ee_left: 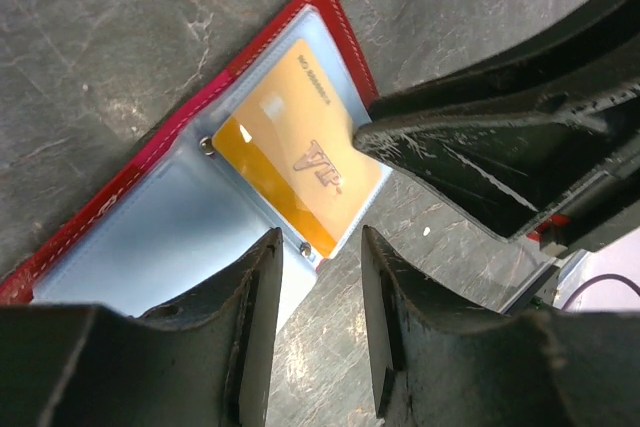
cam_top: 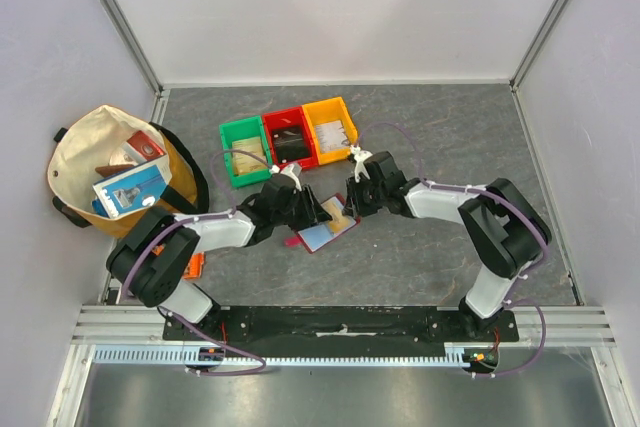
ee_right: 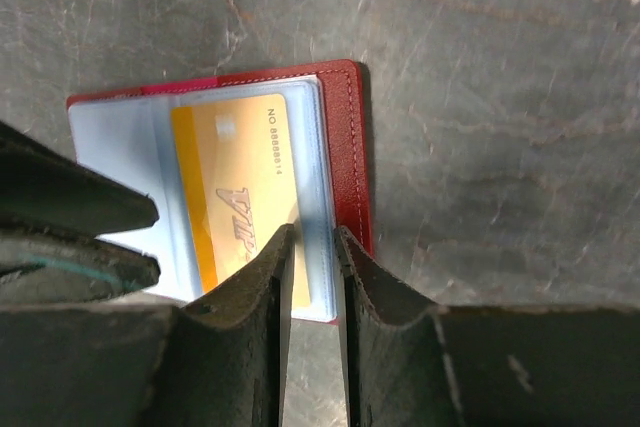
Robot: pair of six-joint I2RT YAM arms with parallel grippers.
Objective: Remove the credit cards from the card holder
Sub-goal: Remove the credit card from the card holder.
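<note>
The card holder [cam_top: 322, 232] lies open on the grey table, a dark-red cover with pale blue clear sleeves [ee_right: 120, 137]. An orange card [ee_right: 235, 192] marked VIP sits in its right-hand sleeve [ee_left: 290, 147]. My left gripper [ee_left: 320, 237] hovers open at the holder's edge with the sleeves' edge showing between its fingers. My right gripper [ee_right: 314, 234] stands over the holder's right side, its jaws a narrow gap apart with the sleeves' edge showing between the tips. No grip shows. Its dark finger [ee_left: 470, 157] reaches the card's corner in the left wrist view.
Green [cam_top: 244, 152], red [cam_top: 290, 137] and yellow [cam_top: 331, 125] bins stand in a row behind the holder. A cream tote bag [cam_top: 75, 172] with boxes in it sits at the far left. An orange flat packet [cam_top: 194, 265] lies under the left arm.
</note>
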